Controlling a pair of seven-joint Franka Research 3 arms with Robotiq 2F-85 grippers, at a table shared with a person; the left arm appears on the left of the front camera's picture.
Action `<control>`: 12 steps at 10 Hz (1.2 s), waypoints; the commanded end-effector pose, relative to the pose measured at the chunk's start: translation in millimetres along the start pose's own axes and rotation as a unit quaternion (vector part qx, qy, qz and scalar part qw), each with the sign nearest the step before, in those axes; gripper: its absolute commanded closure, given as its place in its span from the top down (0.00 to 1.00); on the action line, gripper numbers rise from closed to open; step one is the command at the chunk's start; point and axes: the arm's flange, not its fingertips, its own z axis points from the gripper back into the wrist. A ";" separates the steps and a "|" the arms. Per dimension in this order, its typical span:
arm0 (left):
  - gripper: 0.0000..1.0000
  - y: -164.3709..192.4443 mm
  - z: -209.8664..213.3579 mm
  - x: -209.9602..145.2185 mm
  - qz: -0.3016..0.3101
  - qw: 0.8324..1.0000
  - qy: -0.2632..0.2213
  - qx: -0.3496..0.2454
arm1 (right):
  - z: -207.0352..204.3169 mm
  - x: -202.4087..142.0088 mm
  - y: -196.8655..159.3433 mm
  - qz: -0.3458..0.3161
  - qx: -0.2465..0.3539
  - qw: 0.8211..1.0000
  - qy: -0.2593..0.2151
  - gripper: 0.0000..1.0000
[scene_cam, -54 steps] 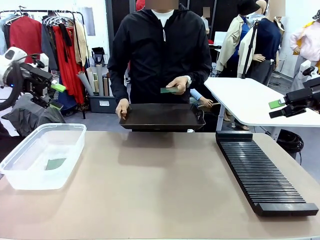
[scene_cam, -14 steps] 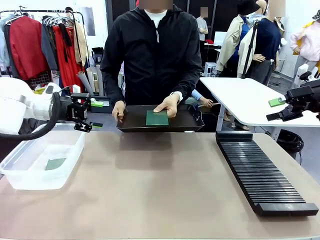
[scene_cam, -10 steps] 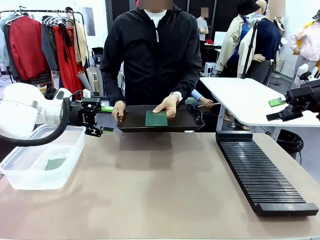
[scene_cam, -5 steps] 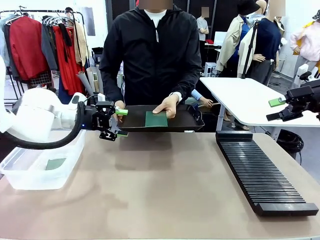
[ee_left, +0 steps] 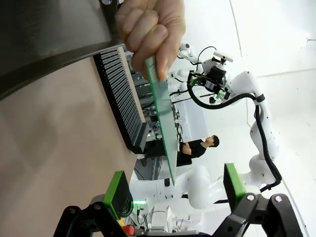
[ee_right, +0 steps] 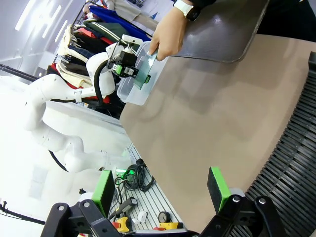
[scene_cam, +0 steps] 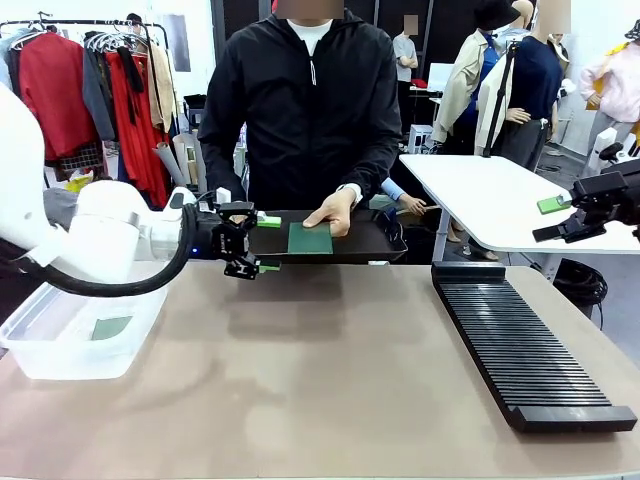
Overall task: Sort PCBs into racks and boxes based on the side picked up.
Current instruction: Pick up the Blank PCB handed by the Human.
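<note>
At the bench's left, the clear box (scene_cam: 40,345) holds one PCB (scene_cam: 110,327). The left end effector (scene_cam: 266,244) hovers released beside the black tray (scene_cam: 375,245), where a person's hand (scene_cam: 330,212) props a second PCB (scene_cam: 310,238). The slotted rack (scene_cam: 520,350) lies to the right. Beyond it, the right end effector (scene_cam: 553,218) hangs released and empty.

The front view sits at the robot's edge of the desk (scene_cam: 320,380) and faces straight across at a person (scene_cam: 310,110) standing on the far side. The left wrist view, rolled sideways, looks past its own fingers (ee_left: 117,192) from very near at the person's hand (ee_left: 148,29) holding a PCB (ee_left: 164,126) edge-on, with the rack (ee_left: 118,89) beyond. The right wrist view looks from well back, over the rack's slots and across the desk. All three views share that hand and PCB.
</note>
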 end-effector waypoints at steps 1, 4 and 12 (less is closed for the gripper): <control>1.00 0.6 -17.8 8.1 0.009 1.000 -0.005 0.002 | -0.6 1.1 2.1 0.002 0.000 1.000 0.001 1.00; 1.00 -1.0 -34.0 12.2 0.000 1.000 -0.025 -0.014 | -0.6 1.1 2.1 0.002 0.000 1.000 0.001 1.00; 0.79 0.8 -44.1 12.7 0.004 1.000 -0.026 -0.002 | -0.6 1.1 2.1 0.002 0.000 1.000 0.001 1.00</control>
